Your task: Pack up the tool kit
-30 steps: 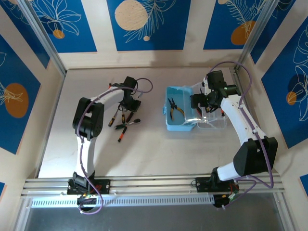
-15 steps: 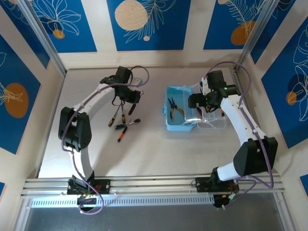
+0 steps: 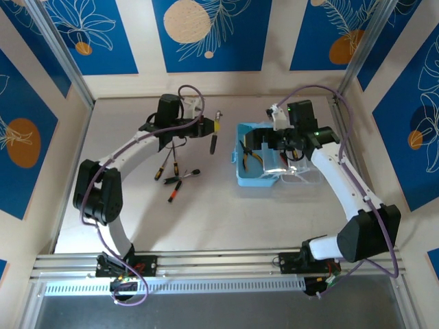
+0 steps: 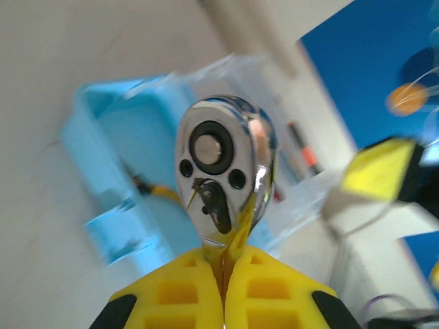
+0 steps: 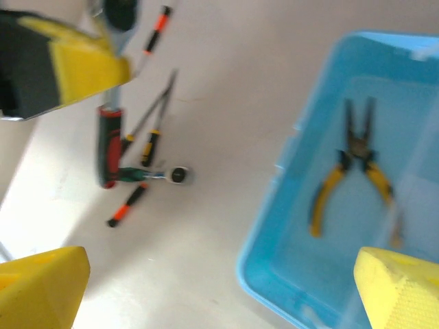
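Observation:
The light-blue case (image 3: 255, 177) lies open at centre right, its clear lid (image 3: 302, 175) folded out to the right. Yellow-handled pliers (image 3: 251, 153) rest inside the case (image 5: 309, 260); they appear as pliers (image 5: 353, 171) in the right wrist view. My left gripper (image 3: 208, 127) is shut on the silver ratchet wrench (image 3: 215, 134), held in the air just left of the case. The wrench head (image 4: 223, 161) sticks out past the closed yellow fingertips (image 4: 199, 288). My right gripper (image 3: 265, 144) hovers open over the case, with nothing between its fingers (image 5: 41, 288).
Screwdrivers (image 3: 169, 162), a small ratchet (image 3: 184, 175) and an orange-and-black driver (image 3: 174, 190) lie on the table left of centre. Walls with metal rails enclose the table at the back and on both sides. Bare tabletop lies in front of the case.
My left gripper rose from the tool pile with the ratchet wrench and swung right toward the case. My right gripper shifted left over the open case.

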Action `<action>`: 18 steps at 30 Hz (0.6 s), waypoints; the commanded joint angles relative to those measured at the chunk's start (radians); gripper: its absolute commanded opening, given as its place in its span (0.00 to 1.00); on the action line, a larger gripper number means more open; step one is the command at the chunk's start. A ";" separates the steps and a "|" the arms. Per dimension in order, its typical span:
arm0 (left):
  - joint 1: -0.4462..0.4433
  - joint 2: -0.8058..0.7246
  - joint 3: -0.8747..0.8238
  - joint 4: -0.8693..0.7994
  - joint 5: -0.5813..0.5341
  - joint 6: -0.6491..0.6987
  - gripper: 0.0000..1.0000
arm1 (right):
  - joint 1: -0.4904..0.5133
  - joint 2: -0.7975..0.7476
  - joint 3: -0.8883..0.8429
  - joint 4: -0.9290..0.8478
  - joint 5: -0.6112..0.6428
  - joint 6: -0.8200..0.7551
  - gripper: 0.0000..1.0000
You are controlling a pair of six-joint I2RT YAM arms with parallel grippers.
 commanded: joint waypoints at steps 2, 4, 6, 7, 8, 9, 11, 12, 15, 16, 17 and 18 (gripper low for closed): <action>-0.021 0.021 -0.012 0.624 0.144 -0.405 0.00 | 0.067 0.028 -0.032 0.165 -0.126 0.090 0.99; -0.031 0.045 -0.009 0.718 0.145 -0.483 0.00 | 0.092 0.044 -0.037 0.213 -0.140 0.120 1.00; -0.043 0.060 -0.008 0.764 0.146 -0.519 0.00 | 0.111 0.056 -0.043 0.256 -0.142 0.147 0.98; -0.049 0.065 -0.009 0.781 0.146 -0.529 0.00 | 0.118 0.063 -0.045 0.280 -0.142 0.160 0.97; -0.054 0.067 -0.011 0.792 0.145 -0.537 0.00 | 0.126 0.069 -0.043 0.296 -0.137 0.170 0.95; -0.060 0.066 -0.013 0.792 0.143 -0.537 0.00 | 0.134 0.076 -0.042 0.304 -0.124 0.180 0.93; -0.070 0.064 -0.018 0.791 0.143 -0.535 0.00 | 0.149 0.085 -0.035 0.318 -0.099 0.185 0.89; -0.074 0.063 -0.020 0.791 0.143 -0.535 0.00 | 0.154 0.085 -0.034 0.327 -0.093 0.188 0.87; -0.082 0.057 -0.027 0.792 0.149 -0.535 0.00 | 0.162 0.085 -0.030 0.354 -0.078 0.198 0.80; -0.085 0.054 -0.029 0.791 0.151 -0.532 0.00 | 0.163 0.085 -0.027 0.362 -0.071 0.200 0.76; -0.087 0.053 -0.030 0.787 0.151 -0.530 0.00 | 0.164 0.084 -0.023 0.365 -0.063 0.200 0.72; -0.089 0.050 -0.033 0.784 0.152 -0.528 0.00 | 0.167 0.084 -0.019 0.363 -0.050 0.199 0.69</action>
